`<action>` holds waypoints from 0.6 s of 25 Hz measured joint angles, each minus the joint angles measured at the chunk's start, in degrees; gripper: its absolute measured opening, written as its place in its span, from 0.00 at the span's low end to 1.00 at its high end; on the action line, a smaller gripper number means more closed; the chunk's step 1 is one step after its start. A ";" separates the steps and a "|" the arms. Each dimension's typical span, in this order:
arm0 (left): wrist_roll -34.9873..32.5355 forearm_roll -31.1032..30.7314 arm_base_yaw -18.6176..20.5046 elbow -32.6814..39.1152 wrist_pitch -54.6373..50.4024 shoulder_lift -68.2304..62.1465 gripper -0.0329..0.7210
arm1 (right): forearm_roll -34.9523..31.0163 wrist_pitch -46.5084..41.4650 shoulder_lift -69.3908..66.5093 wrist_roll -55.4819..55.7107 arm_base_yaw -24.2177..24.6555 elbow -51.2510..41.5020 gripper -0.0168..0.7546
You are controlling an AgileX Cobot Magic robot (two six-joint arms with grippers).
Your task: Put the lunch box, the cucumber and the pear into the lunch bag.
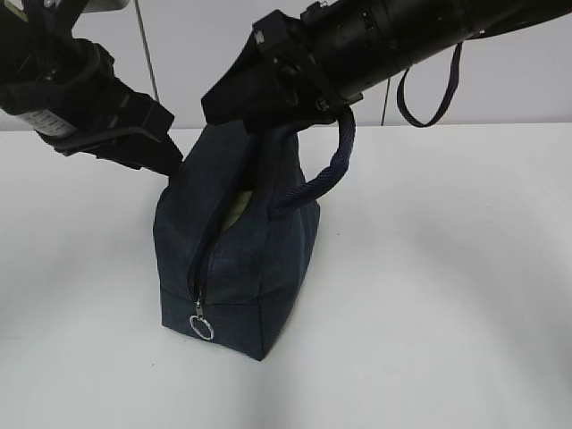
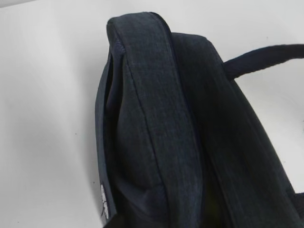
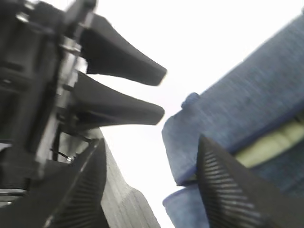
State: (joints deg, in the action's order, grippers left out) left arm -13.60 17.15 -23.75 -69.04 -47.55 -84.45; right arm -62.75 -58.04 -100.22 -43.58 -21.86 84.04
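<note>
The lunch bag (image 1: 239, 259) stands on the white desk (image 1: 447, 295), zipper partly undone; both claws sit at its top, the left claw (image 1: 170, 161) and the right claw (image 3: 152, 185) parted, neither clearly gripping anything.

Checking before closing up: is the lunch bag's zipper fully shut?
No, the lunch bag gapes along its zipper, showing something pale green inside.

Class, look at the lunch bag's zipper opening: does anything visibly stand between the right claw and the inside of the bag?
Nothing visible does. The lunch bag is unzipped, its slit gaping below the right claw, whose open fingers sit beside the fabric edge. Through the gap only something pale green shows, already inside.
</note>
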 joint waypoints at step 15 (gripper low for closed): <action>0.00 0.00 0.00 0.00 -0.05 0.00 0.44 | 2.22 -3.85 0.00 -0.57 0.44 1.55 0.63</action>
State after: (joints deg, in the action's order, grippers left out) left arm -13.60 17.15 -23.75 -69.04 -47.61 -84.45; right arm -60.53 -61.89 -100.22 -44.15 -21.42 85.58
